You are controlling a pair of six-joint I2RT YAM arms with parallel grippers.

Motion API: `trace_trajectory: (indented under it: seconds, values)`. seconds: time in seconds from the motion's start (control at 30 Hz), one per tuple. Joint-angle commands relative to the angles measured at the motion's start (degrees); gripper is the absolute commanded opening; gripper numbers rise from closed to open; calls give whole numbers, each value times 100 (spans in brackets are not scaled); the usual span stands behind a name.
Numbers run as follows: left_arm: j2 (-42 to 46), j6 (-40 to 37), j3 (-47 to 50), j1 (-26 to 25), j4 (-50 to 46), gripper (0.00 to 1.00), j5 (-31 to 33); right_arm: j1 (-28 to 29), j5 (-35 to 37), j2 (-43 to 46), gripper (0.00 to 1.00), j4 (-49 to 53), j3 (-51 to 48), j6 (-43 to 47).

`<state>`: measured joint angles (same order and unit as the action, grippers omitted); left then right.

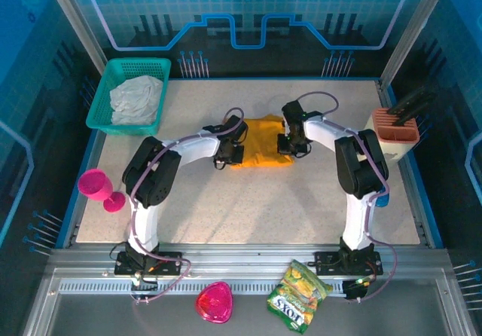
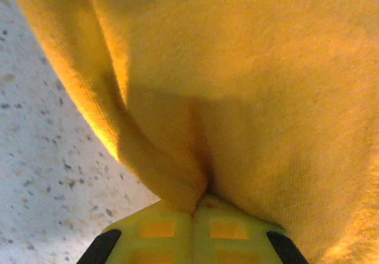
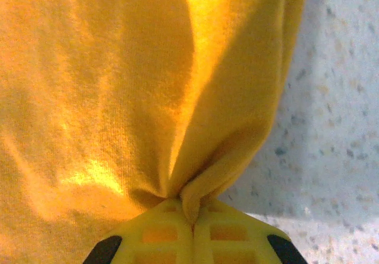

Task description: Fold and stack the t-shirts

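Counting from above, we find one shirt (image 1: pixel 261 142), mustard-orange, lying bunched near the middle of the table (image 1: pixel 248 208), a little toward the far side. Two arms reach in to it, one from each side. The left gripper (image 1: pixel 230 155) sits at the shirt's left edge and the right gripper (image 1: pixel 290 144) at its right edge, with the cloth between them.

In the left wrist view we see two yellow fingers (image 2: pixel 160 231) pressed together, a fold of the shirt's edge pinched between their tips. The speckled tabletop shows to the left of the cloth. In the right wrist view two yellow fingers (image 3: pixel 160 234) are likewise closed on a gathered fold of the shirt, with the tabletop to the right. Both grippers are clamped on the one shirt.

Around it we count:
- one teal basket (image 1: pixel 102 102) at the far left corner, holding one crumpled whitish cloth (image 1: pixel 137 99);
- one pink goblet (image 1: pixel 100 187) at the table's left edge, apparently on its side;
- one peach holder (image 1: pixel 395 129) at the right edge, with dark handles sticking up, too small for us to count;
- one pink heart-shaped dish (image 1: pixel 214 302) and one green snack bag (image 1: pixel 299 294) on the grey ledge in front of the arm bases.
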<state>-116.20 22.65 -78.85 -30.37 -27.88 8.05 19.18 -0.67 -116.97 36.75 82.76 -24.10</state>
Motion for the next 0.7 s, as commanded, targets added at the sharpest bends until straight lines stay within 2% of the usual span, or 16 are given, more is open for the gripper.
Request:
trace_trajectory:
  seconds: [0.0, 0.33, 0.67]
  values:
    - [-364, -296, -343, 289, -278, 0, 31, 51, -23, -386, 0, 375, 528, 208]
    - [-1740, -1016, -2875, 994, -1109, 0, -202, -336, -29, -1594, 0, 750, 2424, 388]
    - [-3659, -1566, -6073, 1251, -2216, 0, -143, -773, -221, -3216, 0, 1064, 4843, 559]
